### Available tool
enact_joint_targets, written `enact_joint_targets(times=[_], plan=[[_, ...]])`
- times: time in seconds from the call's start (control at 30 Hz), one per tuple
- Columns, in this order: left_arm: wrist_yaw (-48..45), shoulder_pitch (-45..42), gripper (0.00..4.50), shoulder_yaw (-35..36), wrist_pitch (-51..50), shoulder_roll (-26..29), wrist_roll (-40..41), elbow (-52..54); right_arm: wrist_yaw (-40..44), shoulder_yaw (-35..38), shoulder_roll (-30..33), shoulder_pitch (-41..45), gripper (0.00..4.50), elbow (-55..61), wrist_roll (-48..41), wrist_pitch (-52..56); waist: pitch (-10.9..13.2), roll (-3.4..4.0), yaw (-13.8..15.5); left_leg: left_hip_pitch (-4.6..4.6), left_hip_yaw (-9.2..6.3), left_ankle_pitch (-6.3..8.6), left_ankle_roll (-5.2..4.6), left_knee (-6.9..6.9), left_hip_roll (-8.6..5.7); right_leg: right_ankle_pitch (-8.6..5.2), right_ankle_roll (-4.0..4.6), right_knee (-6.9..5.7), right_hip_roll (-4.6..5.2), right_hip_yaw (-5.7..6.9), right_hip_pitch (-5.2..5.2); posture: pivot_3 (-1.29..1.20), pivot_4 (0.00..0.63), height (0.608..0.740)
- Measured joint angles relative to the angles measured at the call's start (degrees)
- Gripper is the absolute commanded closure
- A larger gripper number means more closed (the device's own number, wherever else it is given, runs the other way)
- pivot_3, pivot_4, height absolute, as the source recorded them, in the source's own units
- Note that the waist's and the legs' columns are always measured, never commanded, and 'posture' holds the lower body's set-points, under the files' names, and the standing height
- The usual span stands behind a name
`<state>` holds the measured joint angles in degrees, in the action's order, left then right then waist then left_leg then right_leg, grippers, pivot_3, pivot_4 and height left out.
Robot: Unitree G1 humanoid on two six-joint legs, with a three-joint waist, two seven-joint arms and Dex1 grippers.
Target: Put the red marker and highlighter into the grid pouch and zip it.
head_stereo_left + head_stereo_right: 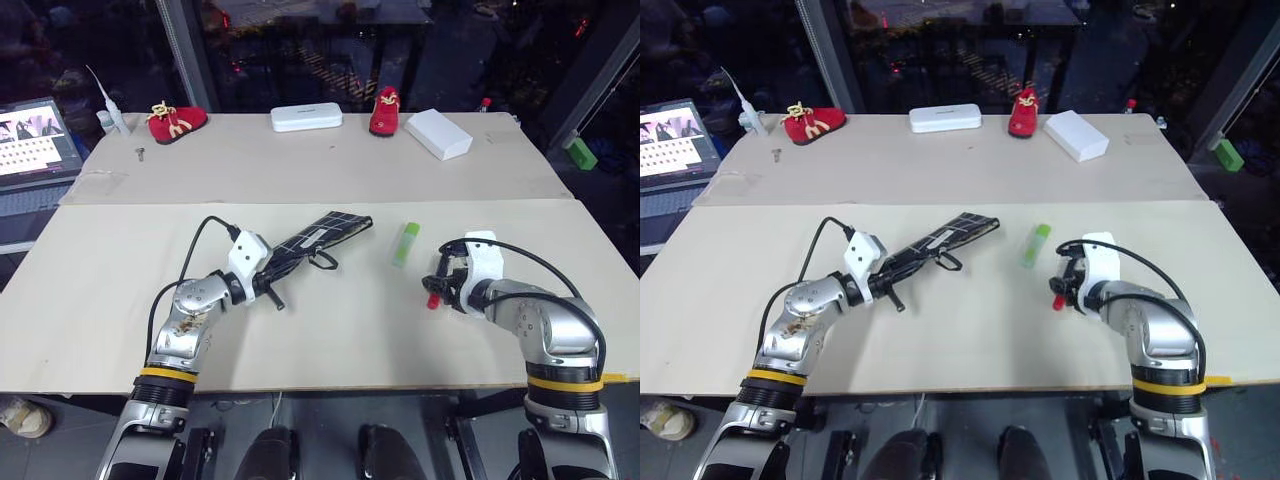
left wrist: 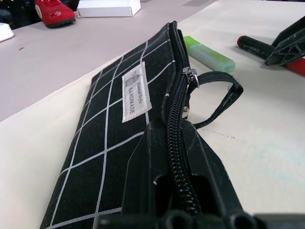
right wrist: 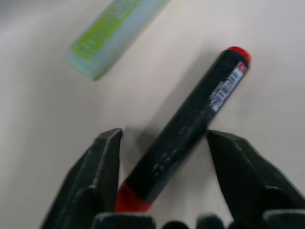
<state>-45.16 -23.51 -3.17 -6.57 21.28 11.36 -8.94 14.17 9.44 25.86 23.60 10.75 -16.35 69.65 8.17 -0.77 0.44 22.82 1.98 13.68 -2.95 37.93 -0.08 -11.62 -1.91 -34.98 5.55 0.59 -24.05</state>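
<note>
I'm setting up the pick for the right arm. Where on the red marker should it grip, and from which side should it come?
Grip the red marker across its black barrel, near the middle, coming down from above. It lies flat on the table, and the right gripper already straddles it, fingers open on either side. The highlighter lies apart, so it shouldn't interfere.

Red shoes: one (image 1: 177,121) set far left, one (image 1: 384,111) between the white boxes (image 1: 306,118) (image 1: 438,134).
Laptop (image 1: 35,143): placed at left edge.

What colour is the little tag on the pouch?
White, with small dark printing, sewn on the black grid pouch; the label shows best in the left wrist view.
</note>
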Motion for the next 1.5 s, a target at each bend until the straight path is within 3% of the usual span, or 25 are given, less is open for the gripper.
enact_joint_targets(times=[0.13,0.47,0.57,0.73,0.83,0.97,1.5], plan=[[-0.05,-0.02,4.5,0.18,-0.1,0.12,0.09,0.32,-0.83,0.11,0.01,-1.13,4.01,-0.04,0.99,-2.09,-0.07,-0.1,0.2,-0.01,0.0,0.0,0.0,0.0,-0.01,0.0,-0.01,0.02,0.01,-0.01,0.03,0.0,0.15,0.74],[-0.77,-0.91,4.5,0.16,-0.17,0.19,0.09,0.3,-2.09,3.51,-0.75,1.46,4.01,-4.85,0.88,-3.41,-0.12,-0.17,0.2,-0.03,0.01,0.0,0.0,0.01,-0.01,0.0,0.0,0.02,0.01,-0.02,0.03,0.0,0.15,0.74],[-1.15,-0.91,4.5,0.15,-0.19,0.31,0.09,0.29,-1.45,5.75,-0.19,3.5,4.01,-7.43,0.57,-8.03,-0.11,-0.17,0.04,0.09,0.04,0.0,0.0,0.01,-0.02,0.0,0.0,-0.02,-0.03,-0.05,-0.13,0.0,0.15,0.74],[-2.54,-1.21,4.5,-0.28,-0.73,0.79,0.08,0.17,16.18,-9.9,17.71,5.62,4.01,-2.83,12.04,-42.86,0.01,0.03,-0.83,0.08,0.08,0.01,-0.02,-0.02,0.0,-0.04,-0.06,0.05,-0.21,-0.02,-0.12,0.0,0.15,0.74],[-2.89,-1.43,4.5,-0.55,-0.94,0.6,0.08,0.17,21.5,-18.59,20.71,5.79,4.01,-4.29,19.36,-57.8,-0.06,-0.19,-1.29,0.0,0.06,0.01,-0.01,-0.02,0.04,-0.06,-0.02,0.05,-0.26,-0.06,-0.1,0.0,0.15,0.74],[-3.13,-1.47,4.5,-0.65,-0.99,0.61,0.07,0.16,23.02,-25.21,20.7,7.28,4.01,-10.7,27.2,-68.21,-0.05,-0.19,-1.28,-0.01,0.12,-0.02,0.03,0.01,0.04,-0.05,0.01,0.0,-0.15,-0.21,-0.14,0.0,0.15,0.74],[-3.19,-1.5,4.5,-0.8,-1.1,0.48,0.07,0.21,20.99,-28.66,20.15,14.24,4.01,-22.69,41.68,-89.11,-0.05,-0.19,-1.02,0.03,0.13,-0.02,0.03,0.01,0.04,-0.05,0.02,0.02,-0.11,-0.22,-0.16,0.0,0.15,0.74]])
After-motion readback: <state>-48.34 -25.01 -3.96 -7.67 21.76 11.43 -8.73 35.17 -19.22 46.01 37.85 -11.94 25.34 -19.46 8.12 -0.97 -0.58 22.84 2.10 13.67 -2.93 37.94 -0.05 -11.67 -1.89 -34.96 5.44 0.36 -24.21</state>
